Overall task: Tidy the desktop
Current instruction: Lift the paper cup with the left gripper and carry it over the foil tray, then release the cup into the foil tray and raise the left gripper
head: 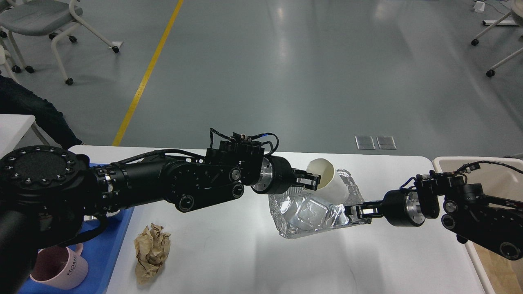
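The white desktop (229,257) fills the lower view. My left gripper (314,181) reaches across it and is shut on the rim of a white paper cup (329,181), which tilts down into a crinkled foil tray (304,214). My right gripper (356,212) is shut on the foil tray's right rim and holds it tilted just above the desktop. A crumpled brown paper ball (152,252) lies on the desktop at lower left.
A blue plastic tray (110,249) at the left edge holds a pink mug (61,267); my left arm hides most of it. A beige plastic bin (486,261) stands at the right edge. Chairs stand on the grey floor beyond.
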Robot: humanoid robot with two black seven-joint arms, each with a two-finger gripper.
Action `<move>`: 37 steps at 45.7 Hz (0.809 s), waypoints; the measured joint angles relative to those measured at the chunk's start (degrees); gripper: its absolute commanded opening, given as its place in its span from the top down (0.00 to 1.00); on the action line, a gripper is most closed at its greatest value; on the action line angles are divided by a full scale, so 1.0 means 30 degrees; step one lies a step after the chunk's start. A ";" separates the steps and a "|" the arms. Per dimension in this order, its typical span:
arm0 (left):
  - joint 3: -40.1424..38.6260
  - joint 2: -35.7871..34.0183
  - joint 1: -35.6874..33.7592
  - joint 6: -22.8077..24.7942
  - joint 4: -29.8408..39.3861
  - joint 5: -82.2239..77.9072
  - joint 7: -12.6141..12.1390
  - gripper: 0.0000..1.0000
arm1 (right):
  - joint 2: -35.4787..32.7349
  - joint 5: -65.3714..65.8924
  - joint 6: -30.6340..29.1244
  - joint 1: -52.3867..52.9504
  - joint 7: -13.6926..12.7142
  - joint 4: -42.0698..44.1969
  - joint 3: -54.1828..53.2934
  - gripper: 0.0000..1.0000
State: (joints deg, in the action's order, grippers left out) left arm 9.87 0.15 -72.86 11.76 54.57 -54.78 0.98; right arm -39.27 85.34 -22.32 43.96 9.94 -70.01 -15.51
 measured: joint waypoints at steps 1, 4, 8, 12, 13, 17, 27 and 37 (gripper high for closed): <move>0.0059 0.0101 0.0010 0.0002 -0.0117 0.0001 -0.0030 1.00 | 0.0003 0.0000 0.0000 0.0000 0.0000 -0.0003 -0.0018 1.00; 0.0252 0.0436 0.0021 0.0007 -0.0518 0.0004 -0.0160 1.00 | 0.0014 0.0000 0.0000 0.0005 0.0000 -0.0035 -0.0064 1.00; 0.0533 0.0877 0.0027 0.0075 -0.1123 0.0008 -0.0268 1.00 | 0.0013 0.0000 0.0000 0.0024 0.0000 -0.0167 -0.0096 1.00; 0.0787 0.1364 0.0054 0.0111 -0.1726 0.0009 -0.0290 0.99 | -0.0025 0.0000 0.0000 0.0024 0.0000 -0.0314 -0.0116 1.00; 0.0817 0.1464 0.0064 0.0113 -0.1839 0.0010 -0.0291 0.98 | -0.0035 0.0000 0.0000 0.0025 0.0000 -0.0342 -0.0123 1.00; 0.0884 0.1830 0.0153 0.0113 -0.2343 0.0032 -0.0317 0.95 | -0.0083 -0.0013 0.0000 0.0027 0.0000 -0.0412 -0.0134 1.00; 0.0882 0.2653 0.0165 0.0048 -0.3364 0.0636 -0.0580 0.61 | -0.0123 -0.0240 0.0000 0.0035 0.0000 -0.0674 -0.0250 1.00; 0.0577 0.2703 0.0157 -0.0175 -0.3424 0.1697 -0.0577 0.36 | -0.0123 -0.0245 0.0000 -0.0132 0.0000 -0.0685 -0.0257 1.00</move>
State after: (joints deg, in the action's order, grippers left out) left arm 11.60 8.26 -72.39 11.24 44.30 -49.69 -0.75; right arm -39.64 84.60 -22.32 43.56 9.93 -72.07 -16.28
